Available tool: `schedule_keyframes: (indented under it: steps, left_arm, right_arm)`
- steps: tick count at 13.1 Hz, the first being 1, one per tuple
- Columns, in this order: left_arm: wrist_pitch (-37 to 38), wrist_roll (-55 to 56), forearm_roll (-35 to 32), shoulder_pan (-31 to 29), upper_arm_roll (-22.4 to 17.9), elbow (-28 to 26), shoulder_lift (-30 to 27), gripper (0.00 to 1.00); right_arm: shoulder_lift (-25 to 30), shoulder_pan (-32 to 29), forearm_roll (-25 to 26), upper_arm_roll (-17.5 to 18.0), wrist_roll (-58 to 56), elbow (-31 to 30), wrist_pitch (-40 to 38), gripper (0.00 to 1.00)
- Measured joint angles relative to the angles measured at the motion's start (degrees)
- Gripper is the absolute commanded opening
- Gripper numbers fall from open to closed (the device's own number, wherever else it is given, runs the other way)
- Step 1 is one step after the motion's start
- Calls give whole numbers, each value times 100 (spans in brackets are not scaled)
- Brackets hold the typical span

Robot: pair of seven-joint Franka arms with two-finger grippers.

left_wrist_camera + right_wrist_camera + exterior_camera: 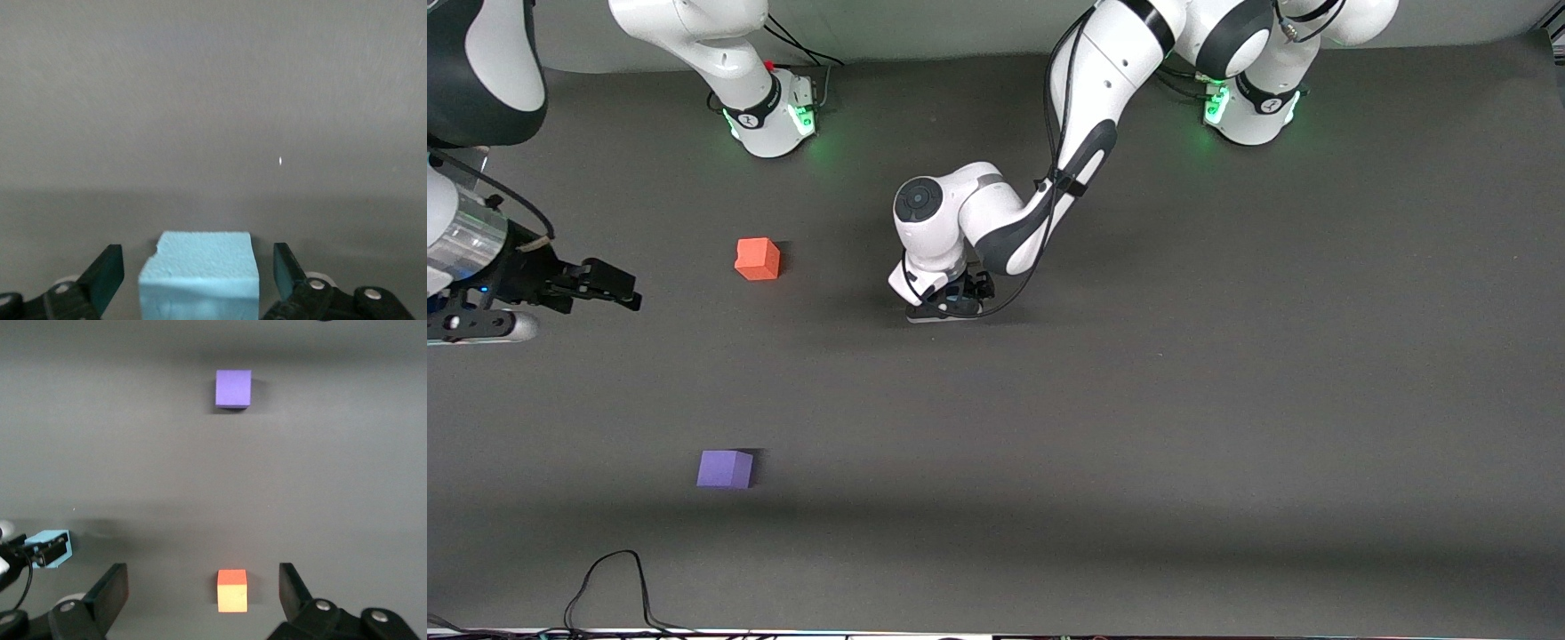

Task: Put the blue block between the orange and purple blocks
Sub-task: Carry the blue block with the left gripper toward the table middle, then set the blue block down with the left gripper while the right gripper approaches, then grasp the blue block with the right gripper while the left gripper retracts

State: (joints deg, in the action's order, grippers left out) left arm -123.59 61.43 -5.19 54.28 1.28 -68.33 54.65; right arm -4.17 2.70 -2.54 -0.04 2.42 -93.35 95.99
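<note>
Sky-blue and matte, the small soft-edged blue block (199, 275) sits on the dark grey table (1183, 400) near its middle, with the left tool (951, 307) lowered around it. In the left wrist view the fingers (105, 272) stand spread on either side of the cube, a gap showing on each side, so the tool is open and not gripping. The small orange-red matte cube (758, 259) lies toward the right arm's end of the table, well apart from the blue block. The violet-purple matte cube (725, 468) lies nearer the front camera than the orange one. The right tool (600, 284) waits over the right arm's end of the table, its fingers (110, 595) spread open and empty
</note>
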Motion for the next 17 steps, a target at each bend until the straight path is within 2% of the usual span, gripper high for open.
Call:
schedule_keyframes:
  steps: [3,6,8,12,17]
  left_arm:
    - [731,-70,59,-527,-3,201,-579,100]
    - [1607,-1086,734,-1578,38,203,-1522,100]
    - [2169,-2013,1037,-2484,42,89,-2036,100]
    - [3043,-3733,1142,-4186,49,-309,-2709,100]
    - [3301,-5195,906,-5491,45,-993,-3587,100]
  right_arm:
    - [-67,254,-423,2,164,-77,-56,100]
    - [-274,809,-621,7,330,-251,139,100]
    - [-429,1318,-632,20,766,-476,571,100]
    - [-535,2187,-731,33,1444,-1262,1714,100]
    - [-946,3335,-763,33,2233,-2005,3058,100]
